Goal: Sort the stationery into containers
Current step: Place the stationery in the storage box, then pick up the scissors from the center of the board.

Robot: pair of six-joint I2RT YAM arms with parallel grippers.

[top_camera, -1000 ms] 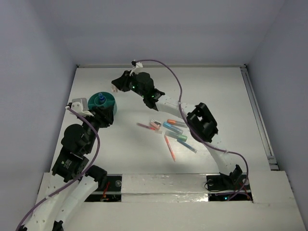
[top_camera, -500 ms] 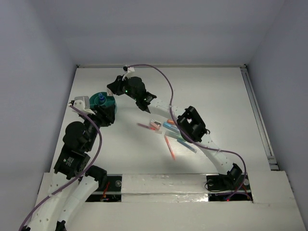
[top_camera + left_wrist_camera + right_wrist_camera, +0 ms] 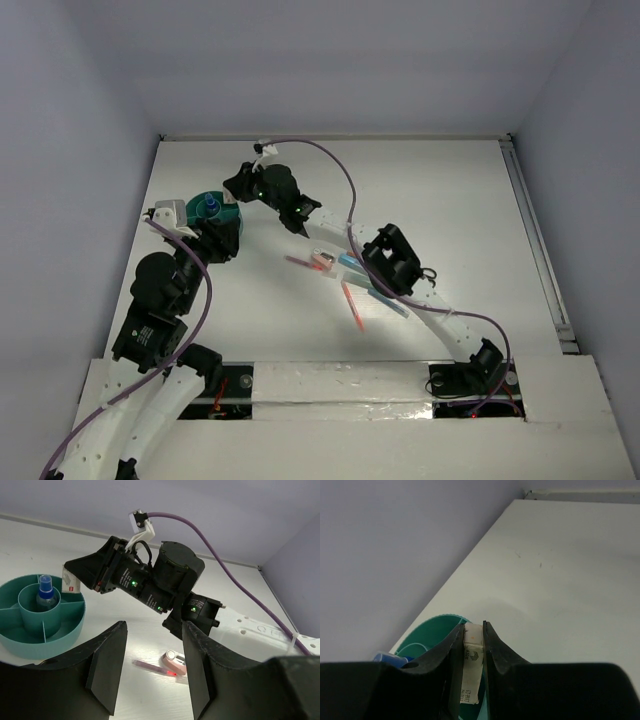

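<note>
The teal pot (image 3: 200, 205) stands at the back left, with a blue-capped tube (image 3: 45, 591) upright in its centre cup. My right gripper (image 3: 237, 186) hovers at the pot's right rim and is shut on a small white box (image 3: 471, 667), which also shows in the left wrist view (image 3: 70, 583). Below that box lies the pot's teal rim (image 3: 437, 630). My left gripper (image 3: 154, 630) sits just in front of the pot, open with nothing between its fingers. Ahead of it on the table lie a purple pen (image 3: 152, 667) and a pink oblong item (image 3: 176, 661).
Loose pens and markers lie mid-table, among them an orange pen (image 3: 353, 308) and a pink pen (image 3: 299, 263). The right arm (image 3: 390, 262) covers part of this pile. Walls close the table at the back and on the left.
My right gripper has moved slightly left with the white box, from just right of the pot to its rim. The left arm has shifted slightly beside the pot.
</note>
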